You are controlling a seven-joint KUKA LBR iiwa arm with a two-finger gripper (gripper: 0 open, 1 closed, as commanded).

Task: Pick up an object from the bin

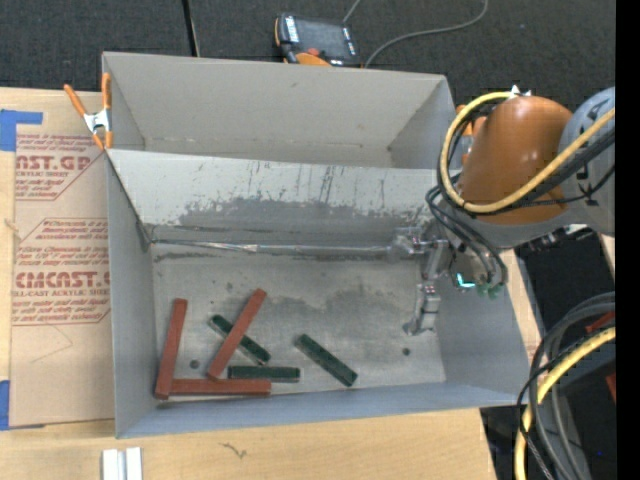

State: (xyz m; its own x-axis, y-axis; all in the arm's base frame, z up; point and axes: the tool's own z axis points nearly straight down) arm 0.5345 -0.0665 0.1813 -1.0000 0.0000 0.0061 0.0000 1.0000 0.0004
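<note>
My hand [424, 318] points down by the right wall of the grey bin [300, 118], can't tell if it's open or closed. Nearest thing is a dark green stick [325, 359] lying left of it, with more red-brown sticks [215, 386] and green ones heaped front-left.

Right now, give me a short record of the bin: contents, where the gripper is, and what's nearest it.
container: grey metal bin
red-brown sticks: three, clustered at the floor's lower left
dark green sticks: three, among and just right of the red-brown ones
gripper: low over bare floor, right side of the bin
nearest to gripper: slanted green stick, apart from it
held: nothing seen
</note>
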